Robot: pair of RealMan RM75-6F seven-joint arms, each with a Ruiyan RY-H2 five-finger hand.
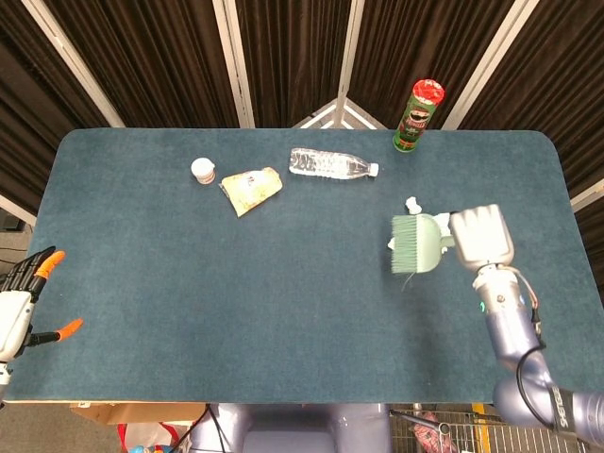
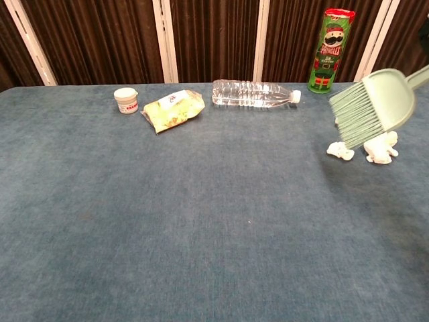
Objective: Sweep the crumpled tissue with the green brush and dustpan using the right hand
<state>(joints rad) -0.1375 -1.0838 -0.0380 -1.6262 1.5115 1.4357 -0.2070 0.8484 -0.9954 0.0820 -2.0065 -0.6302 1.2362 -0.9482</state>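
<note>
My right hand (image 1: 481, 238) grips the handle of the green brush (image 1: 415, 243), whose bristles point left over the table's right side. In the chest view the brush (image 2: 372, 106) hangs tilted just above two white tissue pieces (image 2: 340, 151), the second one (image 2: 381, 149) partly behind the bristles. From the head view only one small tissue piece (image 1: 411, 203) shows clearly, just beyond the brush; the others are partly hidden under it. No dustpan shows in either view. My left hand (image 1: 19, 307) rests at the table's near left edge, fingers apart and holding nothing.
A Pringles can (image 1: 417, 115) stands at the far edge right of centre. A water bottle (image 1: 330, 164) lies on its side mid-back, with a yellow snack pouch (image 1: 251, 189) and a small white jar (image 1: 203, 170) to its left.
</note>
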